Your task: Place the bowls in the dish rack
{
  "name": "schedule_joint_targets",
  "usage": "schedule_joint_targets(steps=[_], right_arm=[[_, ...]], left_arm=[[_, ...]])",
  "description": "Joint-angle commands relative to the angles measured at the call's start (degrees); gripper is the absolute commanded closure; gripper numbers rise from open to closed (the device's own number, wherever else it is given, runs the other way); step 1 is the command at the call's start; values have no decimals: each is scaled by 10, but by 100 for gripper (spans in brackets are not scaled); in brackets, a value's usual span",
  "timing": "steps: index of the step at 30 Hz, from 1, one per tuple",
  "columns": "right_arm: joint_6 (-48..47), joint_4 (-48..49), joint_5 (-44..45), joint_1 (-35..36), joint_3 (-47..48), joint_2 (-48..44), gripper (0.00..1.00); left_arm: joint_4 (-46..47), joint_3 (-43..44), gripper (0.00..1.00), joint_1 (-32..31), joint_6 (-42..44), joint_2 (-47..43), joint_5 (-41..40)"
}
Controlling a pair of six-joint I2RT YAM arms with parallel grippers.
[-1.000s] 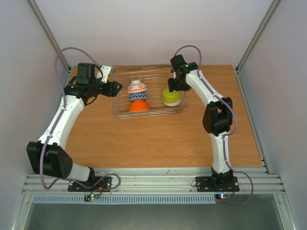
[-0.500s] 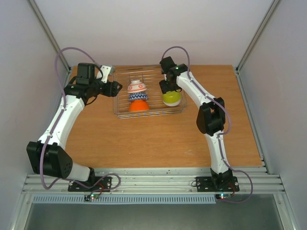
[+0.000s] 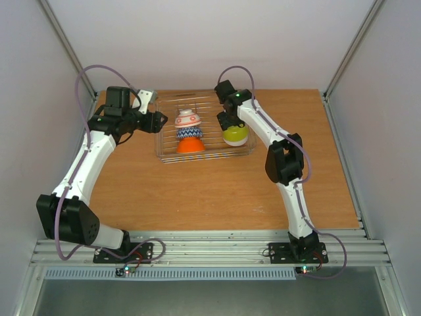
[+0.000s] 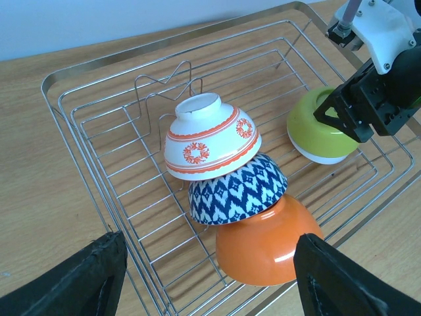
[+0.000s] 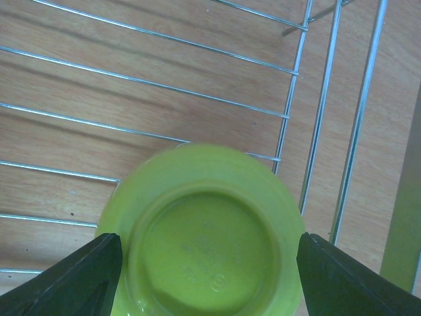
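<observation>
The wire dish rack (image 3: 172, 157) stands at the back of the table. In it three bowls lean upside down in a row: white with a red pattern (image 4: 210, 135), blue-and-white zigzag (image 4: 238, 191), orange (image 4: 266, 240). A yellow-green bowl (image 5: 207, 237) lies upside down at the rack's right end. My right gripper (image 5: 209, 276) hangs open just above it, one finger on each side, not gripping it. My left gripper (image 4: 210, 283) is open and empty at the rack's left edge (image 4: 49, 85), facing the three bowls.
The rack's wire rim (image 5: 358, 118) runs close on the right of the yellow-green bowl. Bare wooden tabletop (image 3: 217, 191) lies between the rack and the arm bases. Grey walls close in the left, right and back.
My right gripper has opened wider over the yellow-green bowl, and its wrist has shifted a little left. The bowl stays in the rack. The left arm has not moved.
</observation>
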Motion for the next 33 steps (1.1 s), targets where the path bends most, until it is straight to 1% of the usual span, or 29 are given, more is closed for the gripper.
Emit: schedule_joint_targets(steps=[1,10,15,21,28,33], right_arm=[[-7,-13,20,2,17,20,25],[8,-15,-23,2,7,25,26],[16,-9,-31,2,-7,19,31],[19,-11,-15,2,-10,16,44],[23,-2,-1,2,-17,1,65],[22,1,6,2,-16,-5,77]], left_arm=[[18,-4,29,0,5,6,-2],[18,-5,29,0,8,4,-4],[18,-5,29,0,7,5,-3],[19,-5,29,0,7,4,-3],[19,-5,29,0,7,5,-3],[19,-4,29,-1,7,4,-3]])
